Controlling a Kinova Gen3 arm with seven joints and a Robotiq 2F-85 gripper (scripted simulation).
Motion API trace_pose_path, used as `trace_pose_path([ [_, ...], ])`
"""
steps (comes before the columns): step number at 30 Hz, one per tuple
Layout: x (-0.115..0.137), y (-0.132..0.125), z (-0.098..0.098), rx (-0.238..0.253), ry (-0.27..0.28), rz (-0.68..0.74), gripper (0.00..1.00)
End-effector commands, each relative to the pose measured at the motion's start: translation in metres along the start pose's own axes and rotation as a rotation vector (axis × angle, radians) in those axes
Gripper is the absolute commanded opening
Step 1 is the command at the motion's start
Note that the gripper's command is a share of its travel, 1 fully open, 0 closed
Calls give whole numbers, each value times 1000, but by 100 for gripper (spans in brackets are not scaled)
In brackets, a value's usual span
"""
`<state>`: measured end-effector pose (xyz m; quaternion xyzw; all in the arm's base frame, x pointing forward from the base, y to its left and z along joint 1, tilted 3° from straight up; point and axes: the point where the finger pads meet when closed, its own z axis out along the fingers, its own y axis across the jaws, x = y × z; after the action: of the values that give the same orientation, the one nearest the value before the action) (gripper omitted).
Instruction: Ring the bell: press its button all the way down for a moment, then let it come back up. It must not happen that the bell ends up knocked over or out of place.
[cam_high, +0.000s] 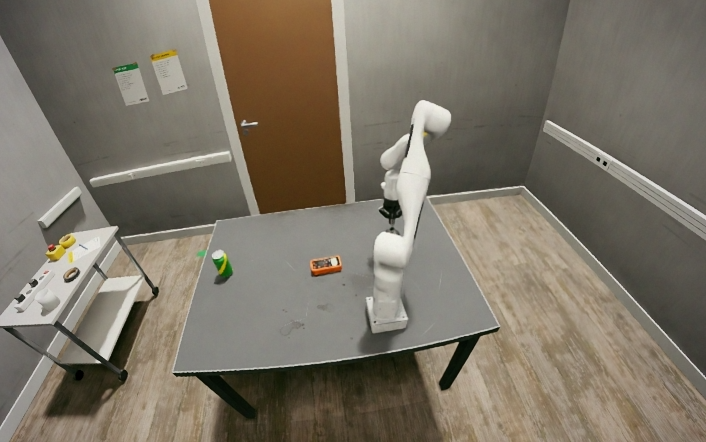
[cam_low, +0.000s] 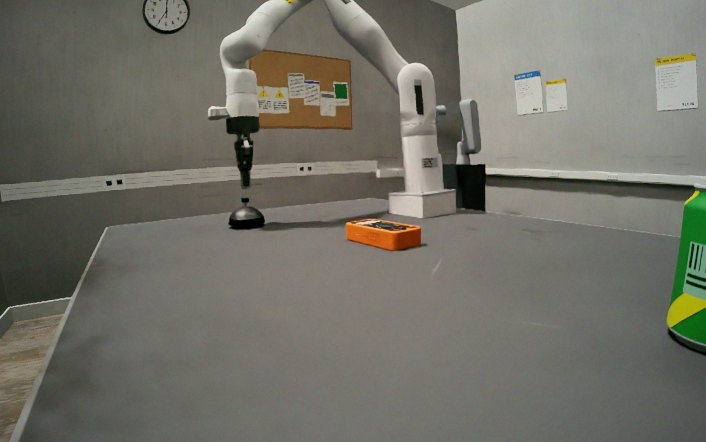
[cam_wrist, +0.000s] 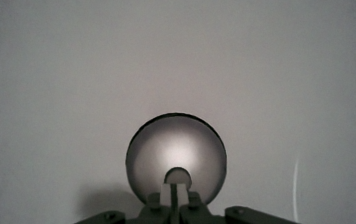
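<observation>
The bell (cam_low: 246, 217) (cam_wrist: 175, 155) is a dark metal dome on the grey table (cam_low: 312, 333) (cam_high: 270, 312). Its small button (cam_low: 243, 200) (cam_wrist: 178, 175) stands up on top. My gripper (cam_low: 244, 183) (cam_wrist: 173, 200) (cam_high: 391, 230) is shut and empty. It points straight down and hangs a short way above the button, with a clear gap between the fingertips and the button in the exterior view. In the top view the arm hides the bell.
An orange box-shaped device (cam_high: 325, 264) (cam_low: 383, 233) lies near the middle of the table. A green and yellow can (cam_high: 221, 262) (cam_low: 690, 275) stands at the table's far side from the bell. The robot base (cam_high: 386, 312) stands on the table. A white cart (cam_high: 57, 281) is beside it.
</observation>
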<state>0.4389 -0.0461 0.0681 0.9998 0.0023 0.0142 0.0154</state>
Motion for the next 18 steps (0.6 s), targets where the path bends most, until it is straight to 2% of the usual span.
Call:
trace_pose_path([
  [1,3,3,-14,-4,13,5,10],
  [8,3,3,-32,-4,13,5,10],
  [18,3,3,-43,-4,13,5,10],
])
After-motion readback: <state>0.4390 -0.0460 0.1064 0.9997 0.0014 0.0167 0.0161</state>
